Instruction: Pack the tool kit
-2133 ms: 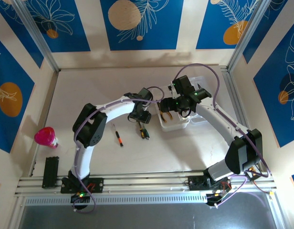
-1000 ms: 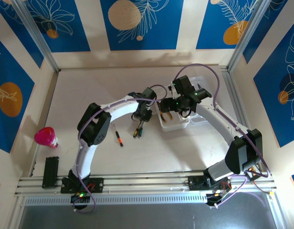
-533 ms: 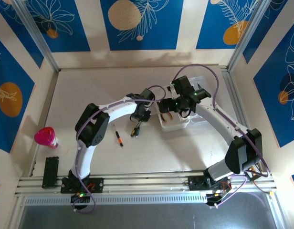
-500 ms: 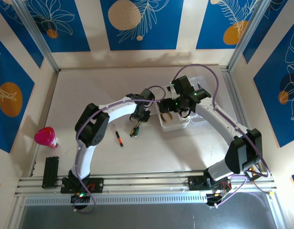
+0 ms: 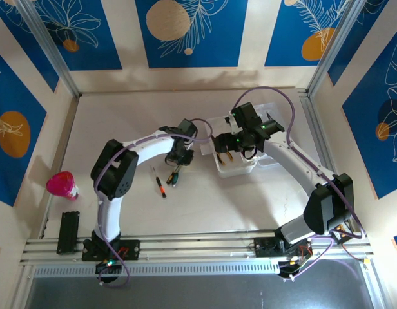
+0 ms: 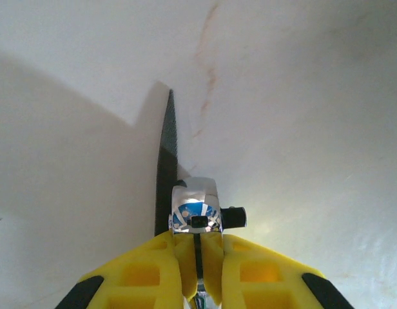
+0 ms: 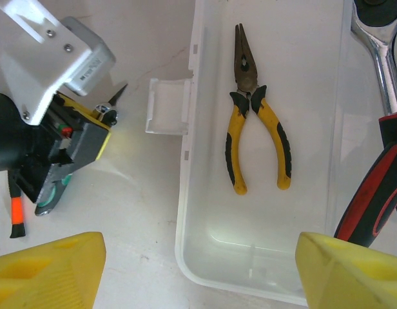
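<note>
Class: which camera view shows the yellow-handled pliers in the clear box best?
Right wrist: the pliers lie whole on the box floor, jaws shut. Top external shows them tiny, detail lost.

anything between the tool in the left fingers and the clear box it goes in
Nothing lies on the table between the metal tool and the clear box. The box's latch flap faces it, and the open right fingers hang over the box.
</note>
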You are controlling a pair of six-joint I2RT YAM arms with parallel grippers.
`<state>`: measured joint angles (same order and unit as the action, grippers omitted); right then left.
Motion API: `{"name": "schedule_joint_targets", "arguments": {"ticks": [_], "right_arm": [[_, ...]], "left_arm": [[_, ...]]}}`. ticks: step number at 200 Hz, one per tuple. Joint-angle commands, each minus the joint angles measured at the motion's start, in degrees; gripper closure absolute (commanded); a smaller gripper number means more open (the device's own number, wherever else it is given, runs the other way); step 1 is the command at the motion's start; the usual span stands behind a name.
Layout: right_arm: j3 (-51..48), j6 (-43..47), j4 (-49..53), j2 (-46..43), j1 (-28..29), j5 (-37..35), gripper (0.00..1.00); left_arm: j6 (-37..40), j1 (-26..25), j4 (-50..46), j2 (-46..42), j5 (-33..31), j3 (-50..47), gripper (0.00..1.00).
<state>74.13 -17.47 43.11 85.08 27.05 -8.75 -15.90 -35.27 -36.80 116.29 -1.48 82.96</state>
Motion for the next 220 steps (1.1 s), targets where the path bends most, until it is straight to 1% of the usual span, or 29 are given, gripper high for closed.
{"name": "schedule_joint_targets", "arguments": {"ticks": [1, 37, 71, 91, 106, 120, 136, 155, 173, 189, 206, 220], "right_arm": [[1.9, 0.3, 0.6, 0.4, 0.4, 0.8, 0.22], [1.9, 0.2, 0.1, 0.4, 0.4, 1.6, 0.22], [1.8, 0.1, -0.1, 0.4, 0.5, 2.0, 0.22], [1.7, -0.2, -0.5, 0.3, 0.6, 3.0, 0.22], [1.1, -0.3, -1.9, -0.1, 0.6, 5.9, 0.21], [0.0, -0.9, -4.7, -0.7, 0.6, 11.0, 0.18], [-1.8, -2.1, -9.4, -1.4, 0.9, 17.4, 0.14], [-3.2, -3.5, -14.6, -1.4, 2.1, 22.2, 0.07], [-3.2, -4.0, -17.2, -0.5, 3.9, 23.2, 0.03], [-2.9, -4.7, -18.6, 0.6, 5.1, 23.4, 0.03], [-3.1, -5.6, -19.9, 1.3, 6.0, 23.2, 0.03], [-3.6, -6.1, -20.9, 1.5, 6.2, 22.7, 0.07]], "left_arm": [[1.5, 1.6, -0.8, -4.4, 4.2, -1.3, 1.0], [1.6, 3.0, 0.6, -7.7, 8.4, -2.4, 1.0], [1.2, 3.6, 1.2, -9.3, 10.4, -2.9, 1.0], [0.2, 4.4, 2.7, -10.5, 12.9, -3.5, 1.0], [-1.2, 4.8, 4.3, -12.0, 15.7, -3.8, 1.0], [-2.8, 5.1, 6.4, -13.4, 19.0, -3.8, 1.0], [-5.3, 5.1, 9.9, -15.4, 22.8, -3.8, 1.0], [-8.7, 5.2, 14.7, -17.2, 26.4, -3.9, 1.0], [-11.7, 5.2, 18.8, -18.6, 28.5, -4.1, 1.0], [-13.2, 5.2, 21.2, -19.7, 28.8, -4.3, 1.0], [-14.0, 5.5, 22.5, -21.0, 28.3, -4.5, 1.0], [-14.7, 6.0, 23.5, -22.0, 28.2, -5.0, 1.0]]}}
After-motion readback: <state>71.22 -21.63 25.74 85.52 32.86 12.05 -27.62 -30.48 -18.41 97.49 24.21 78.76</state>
